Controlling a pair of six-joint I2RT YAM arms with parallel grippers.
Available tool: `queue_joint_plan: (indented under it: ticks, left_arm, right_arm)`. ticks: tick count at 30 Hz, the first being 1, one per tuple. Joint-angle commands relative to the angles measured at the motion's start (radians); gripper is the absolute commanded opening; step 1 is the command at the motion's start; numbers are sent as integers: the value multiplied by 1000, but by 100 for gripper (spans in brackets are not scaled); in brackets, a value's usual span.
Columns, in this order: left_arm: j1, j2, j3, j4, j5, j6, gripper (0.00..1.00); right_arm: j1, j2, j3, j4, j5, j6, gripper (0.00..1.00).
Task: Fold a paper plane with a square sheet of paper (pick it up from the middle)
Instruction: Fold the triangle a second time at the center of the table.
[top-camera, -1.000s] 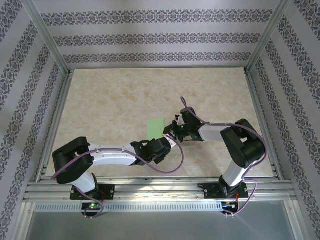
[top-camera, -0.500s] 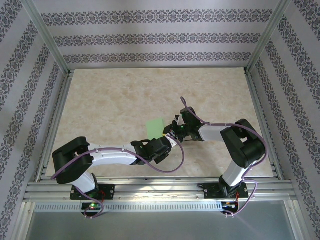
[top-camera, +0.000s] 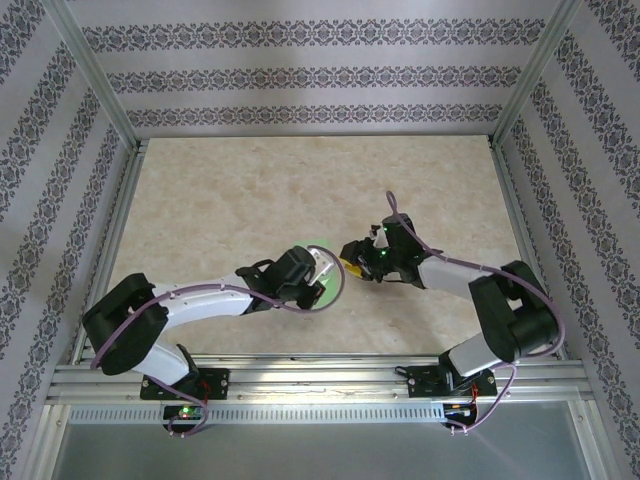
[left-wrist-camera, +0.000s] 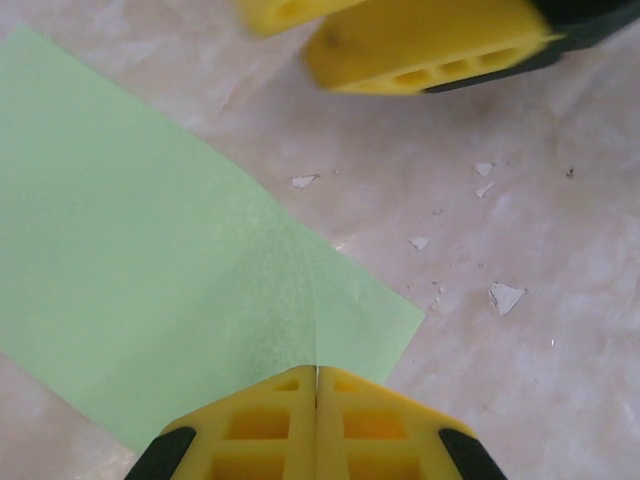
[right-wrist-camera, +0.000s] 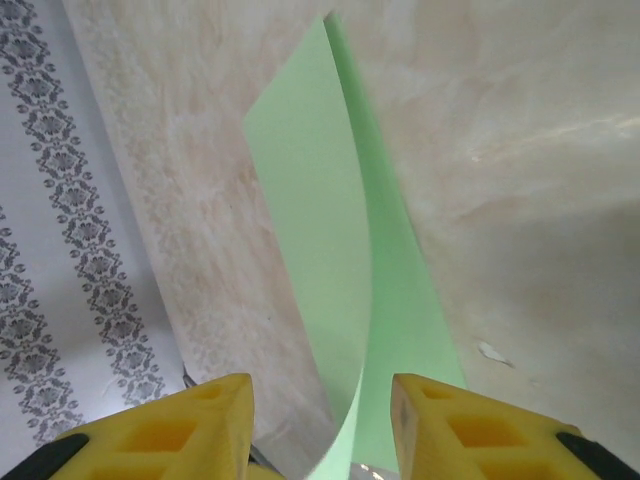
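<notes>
while left end effector (left-wrist-camera: 317, 375) pinches sheet (left-wrist-camera: 150, 250), right end effector (right-wrist-camera: 320, 388) parted, sheet curled close-up

The square sheet of paper (left-wrist-camera: 150, 260), plain pale green, lies folded double, one end curling upward

2 white arms (top-camera: 210, 302) with black joints, purple cables (top-camera: 342, 283), and yellow fingers (right-wrist-camera: 470, 425) (hollow, ribbed cells) on black mounts.
</notes>
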Motion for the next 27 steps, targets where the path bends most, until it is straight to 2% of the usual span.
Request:
queue_joint_plan:
  ticks: [1, 4, 9, 14, 22, 27]
  left_arm:
    - [49, -13, -34, 96, 198, -101, 0]
    - [80, -5, -50, 124, 251, -133, 0]
    - [101, -3, -67, 164, 281, -174, 0]
    - [109, -2, -64, 153, 277, -177, 0]
    - [109, 1, -54, 125, 266, -166, 0]
    - [109, 4, -56, 125, 262, -171, 0]
  right_arm:
    - [3, -61, -50, -36, 69, -49, 40]
    - [16, -93, -77, -42, 64, -53, 35]
    - [68, -79, -94, -18, 5, -40, 14]
    - [137, -38, -97, -16, 8, -40, 1]
    - [197, 38, -56, -41, 24, -66, 0]
    - [212, 71, -26, -127, 67, -121, 0]
